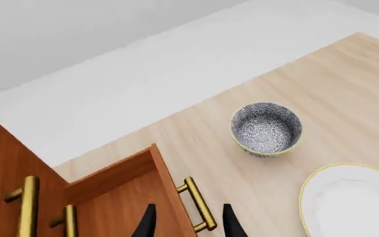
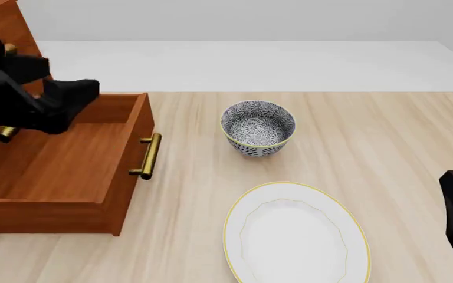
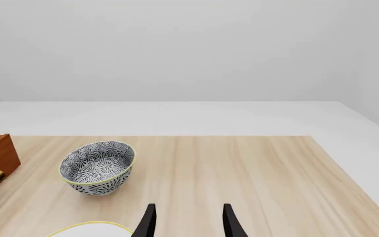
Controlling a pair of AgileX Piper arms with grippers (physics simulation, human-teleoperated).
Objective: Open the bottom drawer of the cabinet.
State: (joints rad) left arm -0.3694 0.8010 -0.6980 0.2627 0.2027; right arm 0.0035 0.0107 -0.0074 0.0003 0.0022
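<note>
The bottom drawer (image 2: pixel 61 171) stands pulled well out of the cabinet (image 2: pixel 6 35) at the left side of the desk (image 2: pixel 400 135), its wooden inside open to the front view and its brass bar handle (image 2: pixel 148 156) on the face turned toward the patterned bowl (image 2: pixel 258 128). The left claw (image 1: pixel 187 224) hangs above the drawer front; in the left wrist view its two dark fingertips (image 1: pixel 147 224) are spread apart with the handle passing between them, released and not touching the bar as far as can be seen. Two more brass handles (image 1: pixel 26 207) of the upper drawers show on the cabinet front in that view. The bowl sits apart from the drawer, and a white plate with a yellow rim (image 2: pixel 296 233) lies nearer the arms. The right claw (image 3: pixel 188 222) hovers over bare desk near the plate's edge, fingers parted and holding nothing
</note>
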